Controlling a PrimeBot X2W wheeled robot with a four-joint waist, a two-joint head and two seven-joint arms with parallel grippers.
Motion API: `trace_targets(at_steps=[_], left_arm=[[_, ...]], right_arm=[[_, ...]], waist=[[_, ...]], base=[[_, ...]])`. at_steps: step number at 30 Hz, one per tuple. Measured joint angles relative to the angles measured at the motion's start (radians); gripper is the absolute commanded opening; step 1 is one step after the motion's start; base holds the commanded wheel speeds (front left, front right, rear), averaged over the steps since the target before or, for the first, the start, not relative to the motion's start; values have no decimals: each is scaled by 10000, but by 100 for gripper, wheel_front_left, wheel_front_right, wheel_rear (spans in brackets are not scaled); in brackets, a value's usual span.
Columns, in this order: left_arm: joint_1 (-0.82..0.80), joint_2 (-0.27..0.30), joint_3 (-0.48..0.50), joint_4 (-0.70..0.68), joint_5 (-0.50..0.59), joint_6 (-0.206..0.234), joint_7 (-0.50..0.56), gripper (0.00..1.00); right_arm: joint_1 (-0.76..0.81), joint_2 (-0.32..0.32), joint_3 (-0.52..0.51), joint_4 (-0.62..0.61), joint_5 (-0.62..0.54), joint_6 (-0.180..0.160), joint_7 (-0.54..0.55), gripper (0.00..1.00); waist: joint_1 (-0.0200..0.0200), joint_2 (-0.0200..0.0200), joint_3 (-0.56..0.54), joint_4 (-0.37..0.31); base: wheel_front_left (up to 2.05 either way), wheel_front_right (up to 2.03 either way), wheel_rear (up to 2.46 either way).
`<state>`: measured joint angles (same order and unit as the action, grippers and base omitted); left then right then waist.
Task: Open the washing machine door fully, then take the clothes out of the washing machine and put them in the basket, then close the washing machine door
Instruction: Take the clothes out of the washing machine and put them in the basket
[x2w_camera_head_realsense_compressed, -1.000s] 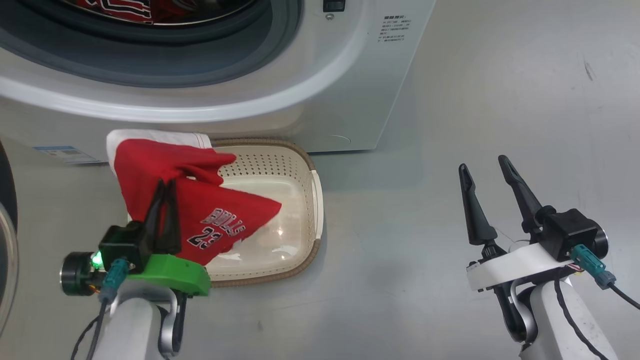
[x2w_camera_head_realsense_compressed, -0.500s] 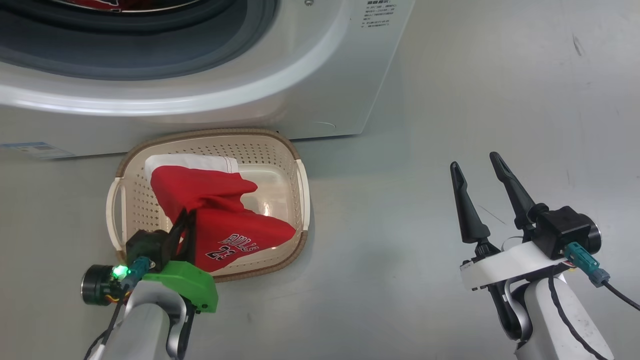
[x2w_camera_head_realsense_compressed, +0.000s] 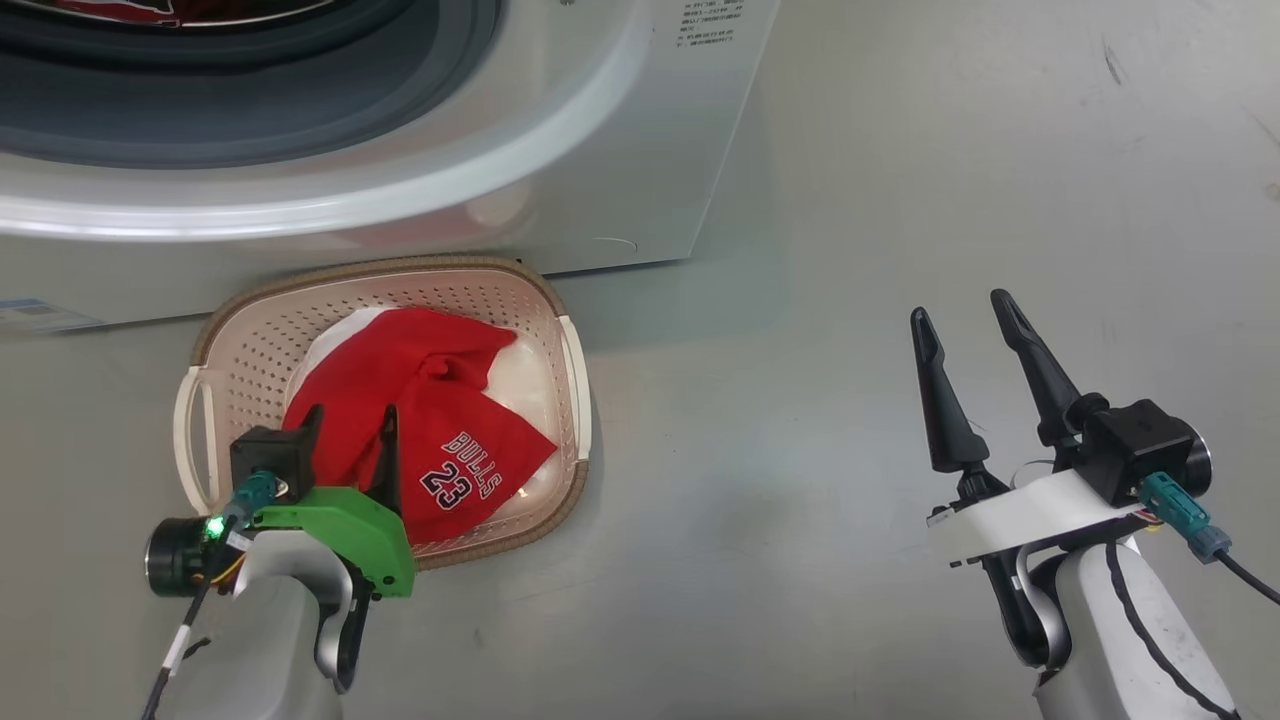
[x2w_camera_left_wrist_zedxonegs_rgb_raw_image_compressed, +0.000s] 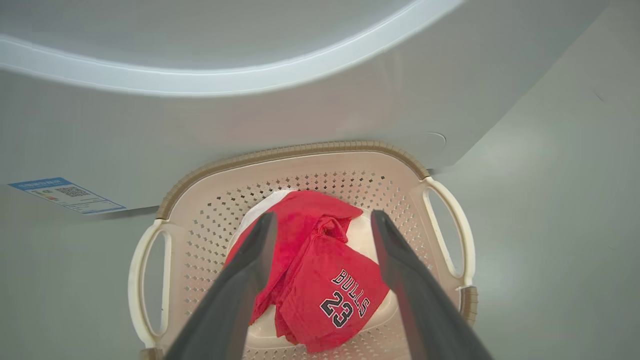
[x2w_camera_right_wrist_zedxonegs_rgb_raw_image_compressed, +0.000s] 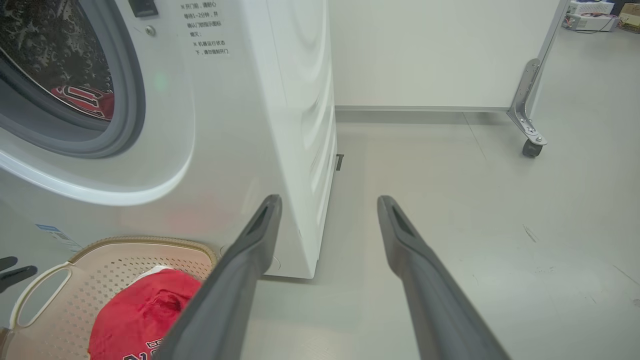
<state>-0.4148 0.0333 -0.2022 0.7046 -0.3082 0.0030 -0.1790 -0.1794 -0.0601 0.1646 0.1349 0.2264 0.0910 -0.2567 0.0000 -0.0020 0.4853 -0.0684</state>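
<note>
The red jersey (x2w_camera_head_realsense_compressed: 440, 400) sits bunched in the basket (x2w_camera_head_realsense_compressed: 400, 268), just in front of the washing machine (x2w_camera_head_realsense_compressed: 600, 150). The left gripper (x2w_camera_head_realsense_compressed: 352, 412) is spread wide above it and holding nothing, and the right gripper (x2w_camera_head_realsense_compressed: 960, 305) is wide open too, off to the side. Best bet: lift the left fingers (x2w_camera_left_wrist_zedxonegs_rgb_raw_image_compressed: 240, 290) straight up so they don't snag fabric, then go for the red cloth (x2w_camera_right_wrist_zedxonegs_rgb_raw_image_compressed: 82, 100) in the drum (x2w_camera_right_wrist_zedxonegs_rgb_raw_image_compressed: 50, 40).

Head camera looked down; left wrist camera sat close above basket (x2w_camera_left_wrist_zedxonegs_rgb_raw_image_compressed: 300, 149); right wrist camera, low, faced washing machine (x2w_camera_right_wrist_zedxonegs_rgb_raw_image_compressed: 280, 100); basket shared.
</note>
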Motion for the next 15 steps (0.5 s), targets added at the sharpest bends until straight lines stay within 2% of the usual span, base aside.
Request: trace_targets(at_steps=[15], left_arm=[[-30,-8,393,-163,-167,-67,-698,100]], right_arm=[[59,-17,-405,123,0,-71,0,100]], waist=[[0,0,-705,314]], base=[[0,0,0]])
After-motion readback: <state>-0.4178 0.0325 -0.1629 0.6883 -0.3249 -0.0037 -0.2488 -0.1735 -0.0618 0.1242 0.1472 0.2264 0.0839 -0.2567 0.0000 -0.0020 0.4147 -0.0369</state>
